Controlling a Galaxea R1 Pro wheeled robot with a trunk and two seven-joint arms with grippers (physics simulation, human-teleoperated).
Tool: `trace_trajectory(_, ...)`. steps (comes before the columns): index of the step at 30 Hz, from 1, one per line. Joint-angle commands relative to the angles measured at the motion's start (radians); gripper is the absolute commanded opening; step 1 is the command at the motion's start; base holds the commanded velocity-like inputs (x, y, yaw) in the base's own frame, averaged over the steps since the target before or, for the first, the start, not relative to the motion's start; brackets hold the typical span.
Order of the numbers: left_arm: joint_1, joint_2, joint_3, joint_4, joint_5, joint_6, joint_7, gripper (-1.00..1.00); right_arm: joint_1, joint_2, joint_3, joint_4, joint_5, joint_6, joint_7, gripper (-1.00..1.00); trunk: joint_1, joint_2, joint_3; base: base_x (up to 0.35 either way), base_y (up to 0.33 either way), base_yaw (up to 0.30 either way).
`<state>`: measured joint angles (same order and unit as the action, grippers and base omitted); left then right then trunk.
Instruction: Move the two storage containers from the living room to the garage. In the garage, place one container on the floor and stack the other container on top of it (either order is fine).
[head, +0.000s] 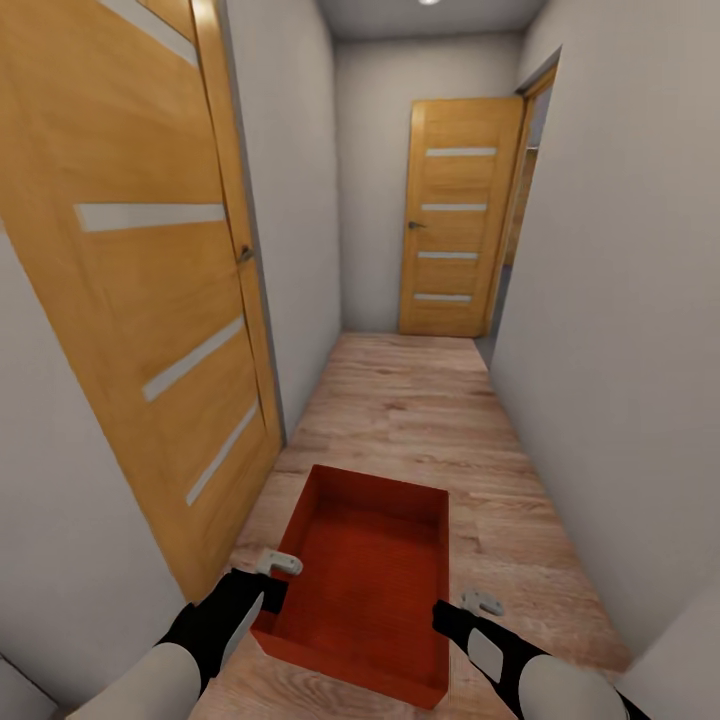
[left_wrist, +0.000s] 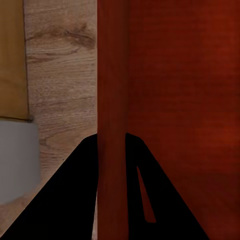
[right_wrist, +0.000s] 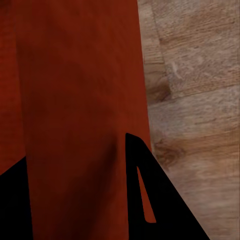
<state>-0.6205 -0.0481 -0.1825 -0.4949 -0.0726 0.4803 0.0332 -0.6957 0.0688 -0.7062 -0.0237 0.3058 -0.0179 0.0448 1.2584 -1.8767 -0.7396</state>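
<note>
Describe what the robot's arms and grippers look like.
Each arm has a smooth white rounded forearm shell ending in a black wrist section. The left gripper and right gripper carry small pale grey brackets. In the wrist views the fingers appear flat black, wedge-shaped, with a narrow slot.

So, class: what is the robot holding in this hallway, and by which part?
One orange-red storage container, held by its two long side walls: the left gripper pinches the left wall, the right gripper the right wall.
</note>
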Motion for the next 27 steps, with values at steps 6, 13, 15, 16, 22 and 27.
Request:
trace_trajectory(6,-0.001,-0.002,0.014,-0.001,0.054,0.006,0.002,-1.0,0.001,0.002,0.031,-0.004,0.006,-0.066,0.001,-1.0,0.0,0.0,-0.001,0.339,0.115,-0.001)
trace_trajectory(13,-0.001,-0.002,0.014,-0.001,0.054,0.006,0.002,-1.0,0.001,-0.001,0.031,-0.004,0.004,-0.066,0.004,-1.0,0.0,0.0,0.0,0.339,0.115,-0.2)
trace_trajectory(15,-0.001,-0.002,0.014,-0.001,0.054,0.006,0.002,-1.0,0.001,-0.001,0.031,-0.004,0.004,-0.066,0.005,-1.0,0.0,0.0,0.0,0.339,0.115,-0.289)
trace_trajectory(16,-0.001,-0.002,0.014,-0.001,0.054,0.006,0.002,-1.0,0.001,-0.001,0.031,-0.004,0.004,-0.066,0.006,-1.0,0.0,0.0,0.001,0.339,0.115,-0.291)
trace_trajectory(22,-0.001,-0.002,0.014,-0.001,0.054,0.006,0.002,-1.0,0.001,-0.001,0.031,-0.004,0.004,-0.066,0.007,-1.0,0.0,0.0,0.004,0.339,0.115,-0.292)
trace_trajectory(27,-0.001,-0.002,0.014,-0.001,0.054,0.006,0.002,-1.0,0.001,-0.001,0.031,-0.004,0.005,-0.066,0.007,-1.0,0.0,0.0,0.007,0.339,0.115,-0.229)
